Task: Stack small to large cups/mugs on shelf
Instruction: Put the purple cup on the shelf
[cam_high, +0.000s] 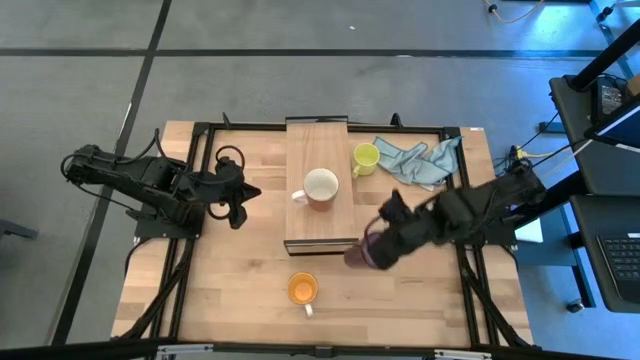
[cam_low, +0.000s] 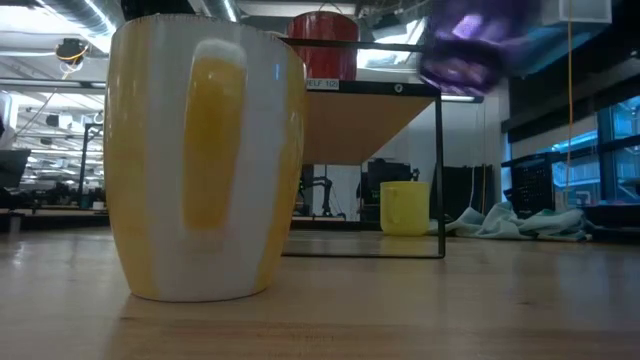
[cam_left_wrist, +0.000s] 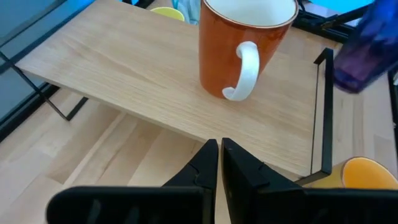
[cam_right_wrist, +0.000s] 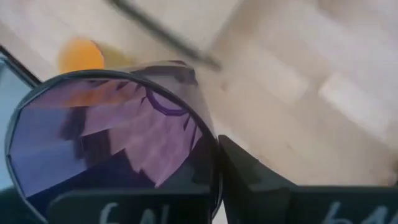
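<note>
The shelf (cam_high: 318, 150) is a light-wood board on a dark frame in the middle of the table. An orange mug with a white inside (cam_high: 320, 188) stands on it and also shows in the left wrist view (cam_left_wrist: 245, 43). A yellow mug (cam_high: 365, 158) stands on the table at the shelf's right. An orange-yellow mug (cam_high: 303, 290) stands near the front edge. My right gripper (cam_high: 378, 245) is shut on the dark purple mug (cam_high: 358, 253) by the shelf's near right corner. My left gripper (cam_high: 243, 190) is shut and empty, left of the shelf. My right gripper holds the purple mug at its rim (cam_right_wrist: 210, 163). One finger (cam_right_wrist: 255, 180) lies outside the wall; the other seems to be inside, hidden by the mug. The fingers come from the table's right. The mug is lifted clear (cam_low: 470, 40) and tipped, its mouth toward the gripper.
A blue-grey cloth (cam_high: 420, 160) lies at the back right, beside the yellow mug. The shelf's dark frame (cam_left_wrist: 320, 112) stands up from the table at the near end. Bare tabletop lies at the front left and front right.
</note>
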